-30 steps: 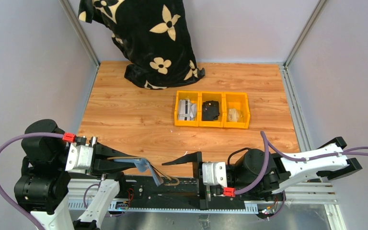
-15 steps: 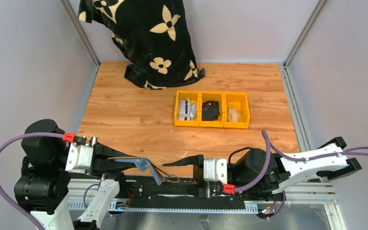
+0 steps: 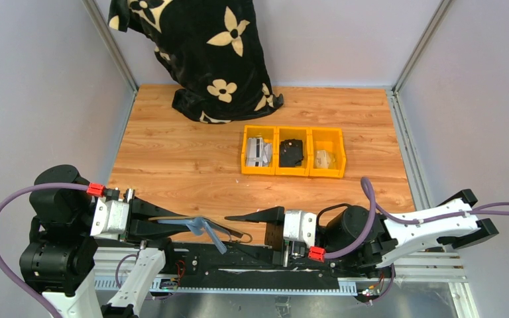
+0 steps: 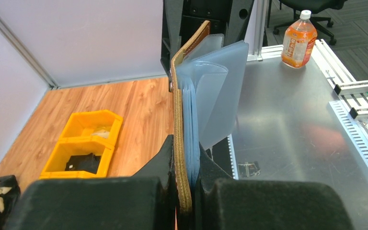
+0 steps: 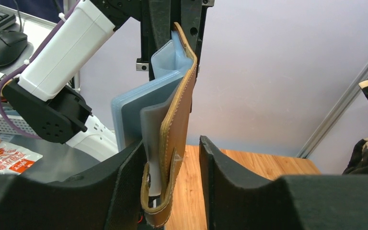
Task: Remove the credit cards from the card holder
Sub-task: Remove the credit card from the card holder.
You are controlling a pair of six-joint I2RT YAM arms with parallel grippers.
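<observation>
The brown card holder hangs in the air over the table's near edge, between the two arms. My left gripper is shut on its leather cover and its pale blue clear sleeves, which fan open to the right. My right gripper is open and straddles the holder's other end, where the closing tab is. Its left finger lies against the sleeves, and a gap shows at its right finger. I see no credit cards in the sleeves. Pale grey flat pieces that look like credit cards lie in the left yellow bin.
Three joined yellow bins sit mid-table; the middle one holds a black lumpy object, the right one something beige. A black flowered cloth lies at the back. An orange bottle stands on the metal surface beyond the table.
My right gripper has narrowed its jaws around the holder's free end. The left gripper has kept its hold and place.
</observation>
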